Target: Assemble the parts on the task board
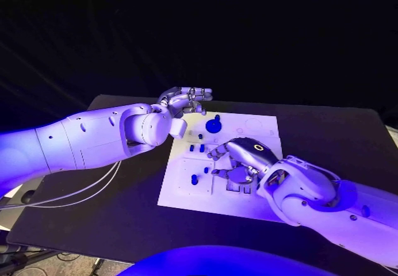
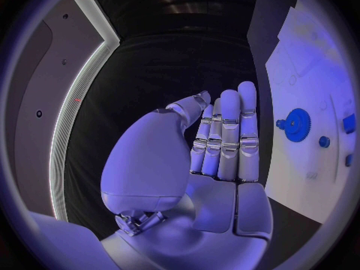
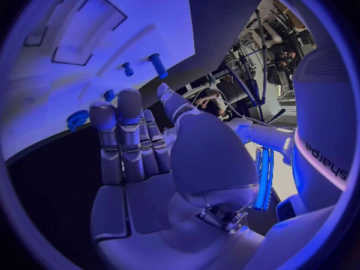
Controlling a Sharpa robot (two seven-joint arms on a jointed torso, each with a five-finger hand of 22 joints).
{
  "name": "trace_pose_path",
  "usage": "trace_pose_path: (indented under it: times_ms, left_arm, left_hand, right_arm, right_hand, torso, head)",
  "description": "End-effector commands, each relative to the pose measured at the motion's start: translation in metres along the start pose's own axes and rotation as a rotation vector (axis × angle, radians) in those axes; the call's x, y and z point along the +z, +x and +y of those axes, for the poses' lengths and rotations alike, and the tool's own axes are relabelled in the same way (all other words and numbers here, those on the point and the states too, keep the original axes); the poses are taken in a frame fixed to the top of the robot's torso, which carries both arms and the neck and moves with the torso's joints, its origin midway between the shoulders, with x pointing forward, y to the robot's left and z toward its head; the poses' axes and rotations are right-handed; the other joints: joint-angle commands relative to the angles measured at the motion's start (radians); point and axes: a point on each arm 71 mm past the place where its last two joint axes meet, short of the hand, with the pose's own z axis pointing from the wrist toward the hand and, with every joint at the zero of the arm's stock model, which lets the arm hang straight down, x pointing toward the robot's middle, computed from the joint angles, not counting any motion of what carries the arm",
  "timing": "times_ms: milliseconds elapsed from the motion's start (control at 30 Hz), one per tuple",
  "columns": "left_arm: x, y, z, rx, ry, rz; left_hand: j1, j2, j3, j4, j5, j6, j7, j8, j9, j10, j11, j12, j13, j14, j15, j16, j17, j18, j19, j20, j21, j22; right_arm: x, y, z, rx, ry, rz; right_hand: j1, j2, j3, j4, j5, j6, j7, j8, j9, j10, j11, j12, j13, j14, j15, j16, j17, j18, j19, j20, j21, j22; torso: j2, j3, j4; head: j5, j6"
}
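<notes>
Left hand (image 1: 186, 100) hovers at the far-left corner of the task board (image 1: 257, 123), fingers apart and extended, palm bare in the left wrist view (image 2: 221, 144); it holds nothing. Right hand (image 1: 238, 161) moves well above the near-middle of the board, fingers spread downward over the recessed section; right wrist view (image 3: 143, 144) shows fingers straight and apart, nothing between them.

Task board: white plate, centred on the black surface (image 1: 332, 132), slightly rotated. Parts on it: blue gear (image 1: 214, 125) near the far edge, just beside the left hand, not touching it; same gear seen flat on the board in left wrist view (image 2: 297, 125). Small blue pegs (image 1: 192, 148) in a row left of the right hand; two more blue pieces (image 1: 195, 179) toward the near-left of the board. Right wrist view shows an upright blue peg (image 3: 158, 65) standing in the board.

Writing: dark lettering on the white arm casing in the right wrist view (image 3: 324, 159), seen reversed; cannot read it with confidence. No legible marks on the board.

Edges and room: bare black surface lies on all sides of the board, widest to the right. Left forearm (image 1: 91, 138) crosses the surface's left edge; white cables (image 1: 75, 192) hang below it.
</notes>
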Motion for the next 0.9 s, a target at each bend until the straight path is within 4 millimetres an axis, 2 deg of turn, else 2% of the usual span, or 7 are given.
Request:
trace_pose_path:
  times_ms: [33, 267, 367, 400, 500, 667, 900]
  left_arm:
    - [-0.001, 0.000, -0.001, -0.005, 0.001, 0.018]
    - [-0.003, -0.001, -0.001, 0.003, 0.008, 0.016]
    - [-0.004, -0.001, -0.001, 0.005, 0.009, 0.017]
    - [-0.004, -0.001, -0.001, 0.005, 0.009, 0.018]
    - [-0.004, 0.000, 0.000, 0.005, 0.008, 0.021]
    - [-0.005, 0.001, 0.003, 0.004, 0.003, 0.025]
    - [-0.006, 0.001, 0.007, 0.002, -0.005, 0.026]
  left_hand:
    - [-0.001, 0.006, -0.001, -0.004, 0.003, -0.006, 0.001, 0.006, 0.000, -0.008, -0.001, 0.005, 0.001, -0.008, 0.000, -0.004, -0.001, 0.011, -0.006, 0.002, -0.004, -0.001]
    - [-0.001, 0.005, -0.002, -0.005, 0.003, -0.008, 0.002, 0.006, 0.000, -0.010, -0.001, 0.005, 0.000, -0.009, 0.000, -0.004, -0.002, 0.011, -0.007, 0.002, -0.004, -0.001]
    - [0.000, 0.005, -0.002, -0.005, 0.003, -0.008, 0.002, 0.006, 0.000, -0.010, -0.001, 0.006, 0.000, -0.009, 0.000, -0.005, -0.002, 0.011, -0.007, 0.003, -0.004, -0.001]
    - [0.000, 0.005, -0.002, -0.005, 0.003, -0.008, 0.002, 0.006, 0.000, -0.010, -0.001, 0.006, 0.000, -0.009, 0.000, -0.005, -0.002, 0.011, -0.007, 0.003, -0.004, -0.001]
    - [0.000, 0.005, -0.002, -0.005, 0.003, -0.008, 0.002, 0.006, 0.000, -0.010, -0.001, 0.006, 0.000, -0.009, 0.000, -0.005, -0.002, 0.011, -0.007, 0.003, -0.004, -0.001]
    - [0.000, 0.005, -0.002, -0.006, 0.003, -0.008, 0.002, 0.006, 0.000, -0.010, -0.001, 0.006, 0.000, -0.009, 0.000, -0.005, -0.003, 0.011, -0.007, 0.003, -0.004, -0.001]
    - [0.000, 0.005, -0.002, -0.006, 0.003, -0.008, 0.002, 0.006, 0.000, -0.010, -0.001, 0.006, 0.000, -0.009, 0.000, -0.005, -0.003, 0.011, -0.007, 0.003, -0.004, -0.001]
  right_arm:
    - [-0.018, -0.015, -0.026, 0.155, 0.139, 0.022]
    - [-0.063, -0.031, -0.070, 0.206, 0.377, 0.090]
    - [-0.078, -0.032, -0.082, 0.191, 0.470, 0.096]
    - [-0.084, -0.033, -0.086, 0.180, 0.506, 0.096]
    - [-0.094, -0.033, -0.094, 0.158, 0.578, 0.095]
    - [-0.104, -0.029, -0.099, 0.138, 0.648, 0.112]
    - [-0.099, -0.018, -0.093, 0.137, 0.654, 0.134]
  right_hand:
    - [-0.010, 0.011, -0.005, 0.010, 0.011, 0.029, -0.001, 0.013, 0.003, 0.075, -0.013, 0.031, 0.008, 0.038, -0.010, 0.092, 0.105, -0.028, 0.064, -0.005, 0.078, 0.103]
    - [-0.075, -0.005, -0.043, 0.060, 0.108, 0.070, -0.048, 0.030, 0.006, 0.309, -0.074, 0.202, 0.122, 0.094, -0.058, 0.331, 0.397, -0.079, 0.205, -0.045, 0.264, 0.360]
    - [-0.090, -0.008, -0.072, 0.087, 0.116, 0.095, -0.061, 0.049, 0.015, 0.294, -0.085, 0.303, 0.227, 0.096, -0.068, 0.399, 0.481, -0.089, 0.225, -0.057, 0.300, 0.412]
    - [-0.077, -0.006, -0.089, 0.099, 0.119, 0.086, -0.057, 0.053, 0.020, 0.226, -0.088, 0.382, 0.326, 0.089, -0.079, 0.422, 0.504, -0.092, 0.224, -0.057, 0.311, 0.423]
    - [-0.088, -0.008, -0.118, 0.127, 0.124, 0.087, -0.063, 0.064, 0.029, 0.237, -0.086, 0.561, 0.533, 0.093, -0.069, 0.466, 0.565, -0.096, 0.234, -0.056, 0.329, 0.452]
    - [-0.121, -0.011, -0.180, 0.184, 0.204, 0.073, -0.062, 0.075, 0.040, 0.257, -0.083, 0.771, 0.784, 0.099, -0.064, 0.520, 0.645, -0.102, 0.248, -0.053, 0.352, 0.487]
    - [-0.120, 0.000, -0.241, 0.239, 0.212, 0.058, -0.060, 0.092, 0.054, 0.247, -0.080, 0.838, 0.885, 0.098, -0.061, 0.537, 0.669, -0.104, 0.249, -0.050, 0.359, 0.497]
  torso:
    - [-0.005, -0.0006, -0.0075]
    - [-0.008, -0.0015, -0.0277]
    - [-0.008, -0.0006, -0.0366]
    - [-0.009, 0.0001, -0.0392]
    - [-0.012, 0.0001, -0.0443]
    - [-0.016, -0.0006, -0.0467]
    - [-0.015, -0.0003, -0.0407]
  head:
    - [-0.019, 0.010]
    - [-0.059, 0.042]
    - [-0.073, 0.045]
    - [-0.077, 0.046]
    - [-0.085, 0.047]
    - [-0.087, 0.045]
    - [-0.090, 0.044]
